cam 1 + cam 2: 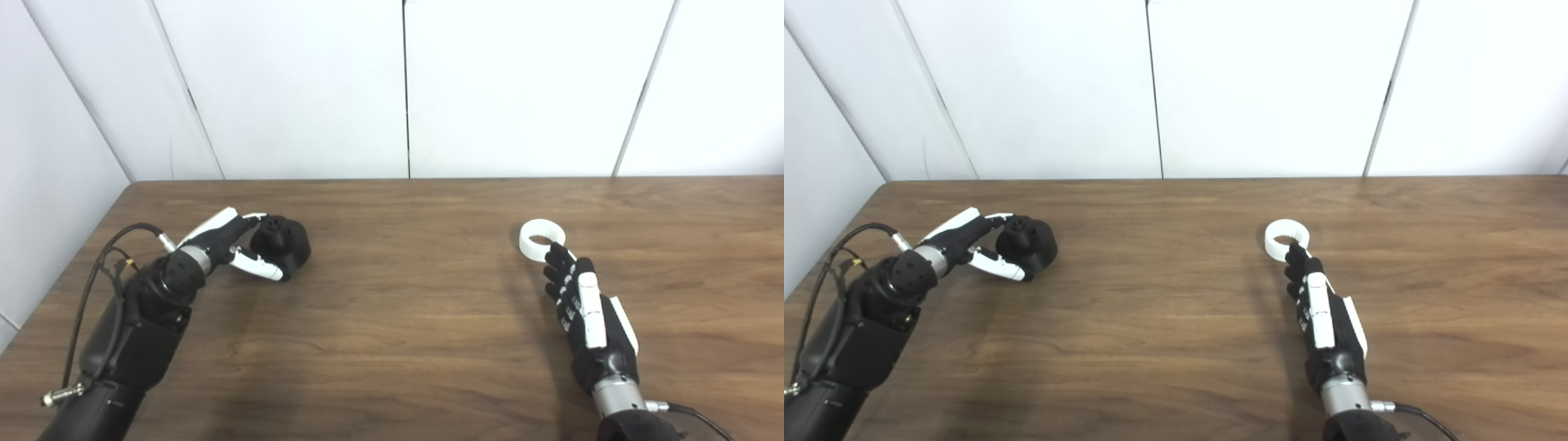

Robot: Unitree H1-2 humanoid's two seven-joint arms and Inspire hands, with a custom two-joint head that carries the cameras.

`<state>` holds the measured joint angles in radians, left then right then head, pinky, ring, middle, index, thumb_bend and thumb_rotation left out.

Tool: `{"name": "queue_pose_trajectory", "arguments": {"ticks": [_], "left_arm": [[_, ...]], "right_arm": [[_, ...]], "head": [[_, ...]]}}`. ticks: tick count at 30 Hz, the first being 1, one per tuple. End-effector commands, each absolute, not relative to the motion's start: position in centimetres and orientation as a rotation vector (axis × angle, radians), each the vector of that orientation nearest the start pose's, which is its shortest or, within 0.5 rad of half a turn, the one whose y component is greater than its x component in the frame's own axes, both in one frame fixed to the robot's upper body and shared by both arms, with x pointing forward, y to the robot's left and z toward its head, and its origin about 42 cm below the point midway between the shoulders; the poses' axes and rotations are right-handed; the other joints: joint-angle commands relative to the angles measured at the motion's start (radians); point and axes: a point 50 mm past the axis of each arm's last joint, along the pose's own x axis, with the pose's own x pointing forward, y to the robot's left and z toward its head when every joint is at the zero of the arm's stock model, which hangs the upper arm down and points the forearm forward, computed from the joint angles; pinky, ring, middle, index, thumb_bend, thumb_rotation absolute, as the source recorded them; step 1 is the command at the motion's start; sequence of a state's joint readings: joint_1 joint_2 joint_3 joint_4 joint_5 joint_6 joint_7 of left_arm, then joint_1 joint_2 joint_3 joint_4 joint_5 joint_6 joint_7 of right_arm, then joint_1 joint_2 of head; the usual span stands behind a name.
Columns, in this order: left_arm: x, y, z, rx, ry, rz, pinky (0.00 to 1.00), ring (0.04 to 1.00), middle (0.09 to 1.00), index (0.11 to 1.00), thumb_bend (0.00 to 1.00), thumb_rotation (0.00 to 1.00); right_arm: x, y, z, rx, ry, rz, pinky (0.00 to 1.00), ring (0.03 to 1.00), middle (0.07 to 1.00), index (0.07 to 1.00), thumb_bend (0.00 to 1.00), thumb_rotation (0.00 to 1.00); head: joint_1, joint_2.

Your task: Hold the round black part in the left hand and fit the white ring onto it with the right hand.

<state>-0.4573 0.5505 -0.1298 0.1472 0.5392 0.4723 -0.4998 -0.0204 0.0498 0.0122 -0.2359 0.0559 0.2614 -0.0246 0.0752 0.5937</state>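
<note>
Writing cannot be made out on any part. The round black plastic part (283,243) is between the fingers and thumb of the left hand (236,245) on the brown wooden table (404,318). The white plastic ring (541,239) is below the right hand's (582,306) extended fingertips; it is not gripped. Bare tabletop is left between the hands.

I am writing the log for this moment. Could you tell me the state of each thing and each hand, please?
round black part: on the table, left hand's fingers open around it
white ring: flat on the table, hole facing up
left hand: open around the black part, not lifted
right hand: fingertips above the ring's near rim, not grasping
</note>
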Motion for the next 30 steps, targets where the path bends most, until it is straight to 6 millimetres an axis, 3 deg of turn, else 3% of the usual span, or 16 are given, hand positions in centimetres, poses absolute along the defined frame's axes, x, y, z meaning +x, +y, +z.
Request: {"name": "queue_pose_trajectory", "arguments": {"ticks": [1, 16, 30], "left_arm": [[42.51, 35.45, 23.99, 1.045, 0.297, -0.124, 1.0, 1.0, 1.0, 0.906, 0.99, 0.24], [42.54, 34.99, 23.67, 1.047, 0.284, -0.111, 1.0, 1.0, 1.0, 0.783, 0.88, 0.18], [42.41, 34.59, 23.38, 1.067, 0.27, -0.107, 0.97, 1.0, 1.0, 0.76, 0.84, 0.15]], "right_arm": [[29.13, -18.65, 16.41, 0.103, -0.058, 0.03, 0.96, 0.942, 0.927, 0.912, 0.57, 1.0], [29.32, -18.89, 16.53, 0.092, -0.059, 0.046, 0.96, 0.949, 0.927, 0.914, 0.55, 1.0], [29.65, -19.07, 16.64, 0.08, -0.063, 0.059, 0.96, 0.949, 0.923, 0.912, 0.57, 1.0]], "head": [[0.0, 0.0], [0.003, -0.001], [0.008, -0.002]]}}
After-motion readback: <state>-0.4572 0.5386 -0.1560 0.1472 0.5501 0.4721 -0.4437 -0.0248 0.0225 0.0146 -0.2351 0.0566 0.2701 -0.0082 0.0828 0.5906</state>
